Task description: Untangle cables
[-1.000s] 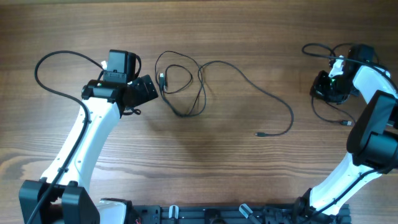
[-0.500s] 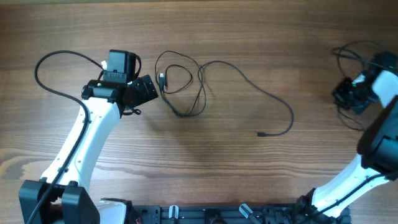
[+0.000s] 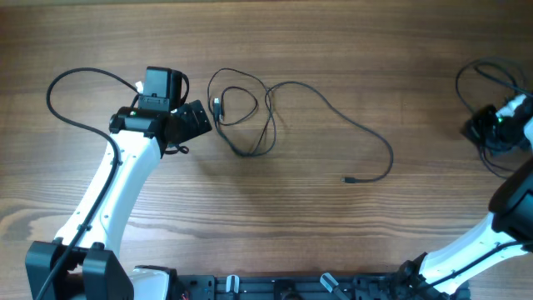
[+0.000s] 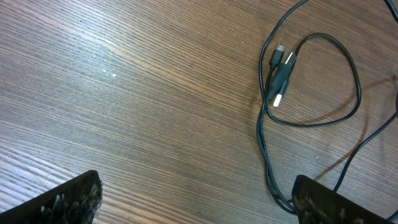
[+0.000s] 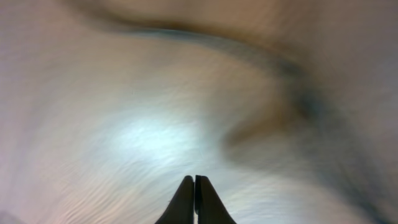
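Observation:
Thin black cables [image 3: 246, 152] lie looped on the wooden table just right of my left gripper [image 3: 200, 122]. One long strand [image 3: 333, 109] runs right to a small plug [image 3: 348, 179]. In the left wrist view the loop with its plug ends [image 4: 280, 70] lies ahead, and my left gripper [image 4: 199, 205] stands wide open; its right finger [image 4: 336, 202] sits beside the cable's low bend. My right gripper [image 3: 483, 129] is at the far right edge, shut, with another thin cable [image 3: 460, 81] looping around it. The right wrist view is blurred, its gripper [image 5: 195, 179] pressed together, and the grip point is hidden.
A thicker black cord [image 3: 58, 83] arcs from the left arm at the far left. Both arm bases and a dark rail [image 3: 275, 287] line the near edge. Bare wood [image 3: 291, 225] lies between the cables and the rail.
My right gripper has swept right toward the table's edge, and the thin cable loops around it travelled with it. The left arm and the central cables have not moved.

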